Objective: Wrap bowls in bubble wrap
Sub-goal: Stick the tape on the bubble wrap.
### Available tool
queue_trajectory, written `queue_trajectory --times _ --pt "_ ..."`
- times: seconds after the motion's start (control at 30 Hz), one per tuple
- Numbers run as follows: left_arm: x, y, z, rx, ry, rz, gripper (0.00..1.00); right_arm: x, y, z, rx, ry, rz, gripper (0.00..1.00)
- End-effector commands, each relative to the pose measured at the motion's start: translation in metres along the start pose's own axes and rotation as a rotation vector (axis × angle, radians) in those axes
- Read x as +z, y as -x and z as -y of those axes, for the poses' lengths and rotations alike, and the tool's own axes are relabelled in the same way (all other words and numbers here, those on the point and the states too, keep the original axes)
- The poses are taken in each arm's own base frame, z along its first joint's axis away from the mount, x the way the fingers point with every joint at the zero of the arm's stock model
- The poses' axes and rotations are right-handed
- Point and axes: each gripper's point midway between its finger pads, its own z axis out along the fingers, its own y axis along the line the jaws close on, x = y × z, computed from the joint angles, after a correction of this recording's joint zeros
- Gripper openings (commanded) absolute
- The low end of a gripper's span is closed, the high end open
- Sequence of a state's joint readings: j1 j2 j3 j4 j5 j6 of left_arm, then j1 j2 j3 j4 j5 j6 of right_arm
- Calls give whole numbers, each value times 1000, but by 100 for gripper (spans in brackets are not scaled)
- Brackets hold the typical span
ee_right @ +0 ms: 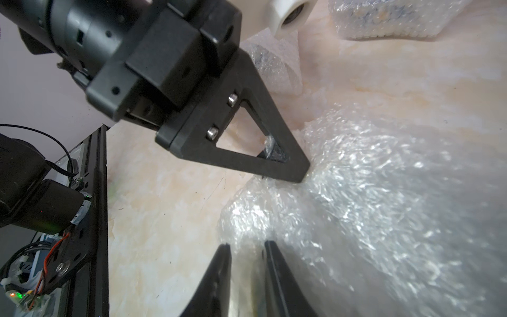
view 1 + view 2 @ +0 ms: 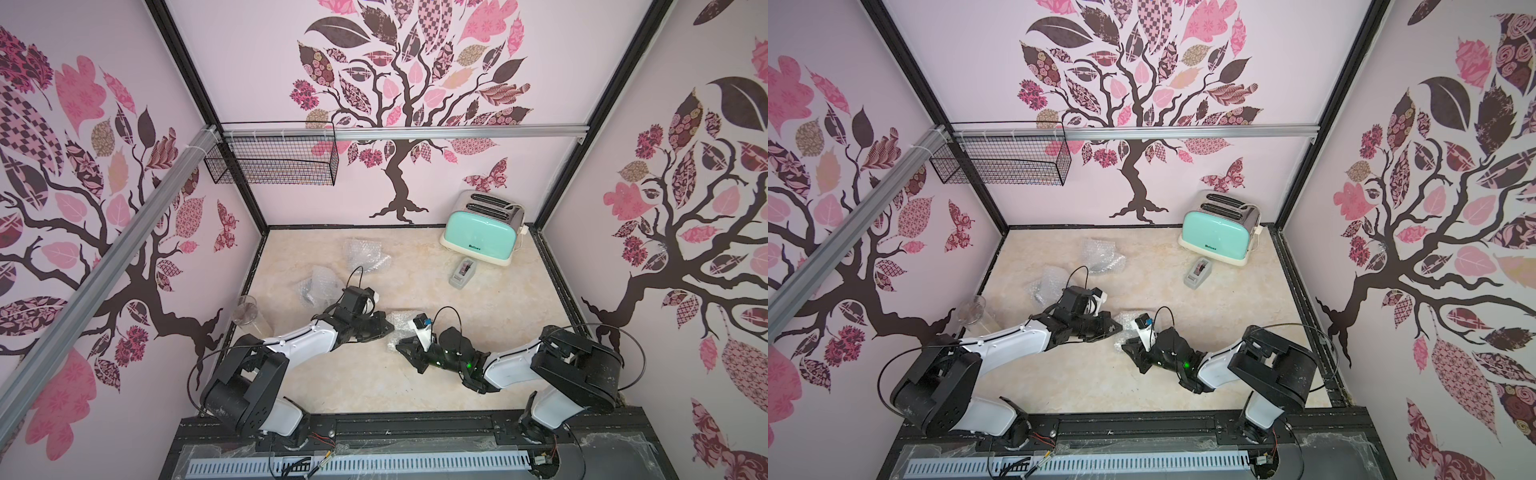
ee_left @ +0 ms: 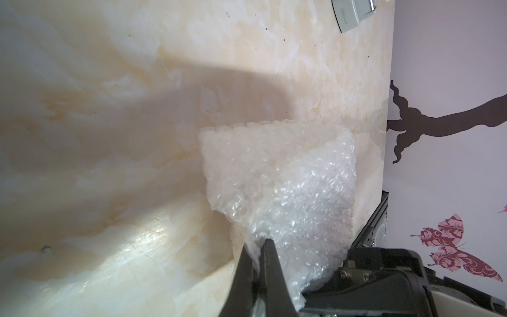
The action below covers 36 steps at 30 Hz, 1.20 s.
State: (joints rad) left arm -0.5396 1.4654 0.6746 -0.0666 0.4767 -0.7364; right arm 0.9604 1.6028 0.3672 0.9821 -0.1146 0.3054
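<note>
Left of the toaster point(image 2: 484, 226), on the worktop point(image 2: 374, 386), the left gripper point(image 3: 256, 244) pinches an edge of the bubble wrap point(image 2: 402, 323), a crumpled sheet lying well in front of the toaster. Closer to the toaster's side, the right gripper point(image 1: 247, 243) stands narrow around a fold of it; whether it grips, I cannot tell.

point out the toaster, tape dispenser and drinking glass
toaster point(image 2: 478, 230): in a top view, mint side panel
tape dispenser point(image 2: 462, 273): in a top view, grey body
drinking glass point(image 2: 248, 316): in a top view, clear wall
</note>
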Motion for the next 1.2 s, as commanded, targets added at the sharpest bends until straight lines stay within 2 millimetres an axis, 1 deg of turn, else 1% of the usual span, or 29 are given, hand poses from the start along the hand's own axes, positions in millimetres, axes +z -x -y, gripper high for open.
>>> queue_trajectory --times 0.0,0.1,0.17,0.3,0.47,0.57,0.67,0.8,0.87,1.03,1.17 --pt "5 -8 -6 -1 17 -26 0 1 -14 10 -13 -42 -37 24" --pt "5 -8 -6 0 17 -27 0 -1 -14 8 9 -27 -28 23" --pt "5 -8 -5 2 15 -27 0 -3 -9 3 31 -5 -6 23" --pt "5 -8 -6 1 16 -26 0 -8 10 -11 64 45 22 22" --pt "5 -8 -6 0 17 -25 0 -23 39 -27 131 95 78 18" --pt "5 -7 -5 1 16 -25 0 -28 48 -30 209 99 93 13" --pt "4 -7 -4 3 13 -24 0 -25 51 -33 319 116 85 8" --pt "4 -7 -4 3 13 -24 0 -21 54 -30 509 121 101 0" --pt "4 -7 -4 4 13 -24 0 -17 53 -27 598 115 102 0" --pt "4 -8 -4 5 12 -26 0 -6 38 -19 787 86 58 0" --pt "3 -8 -4 5 12 -24 0 -6 36 -16 867 93 73 0"
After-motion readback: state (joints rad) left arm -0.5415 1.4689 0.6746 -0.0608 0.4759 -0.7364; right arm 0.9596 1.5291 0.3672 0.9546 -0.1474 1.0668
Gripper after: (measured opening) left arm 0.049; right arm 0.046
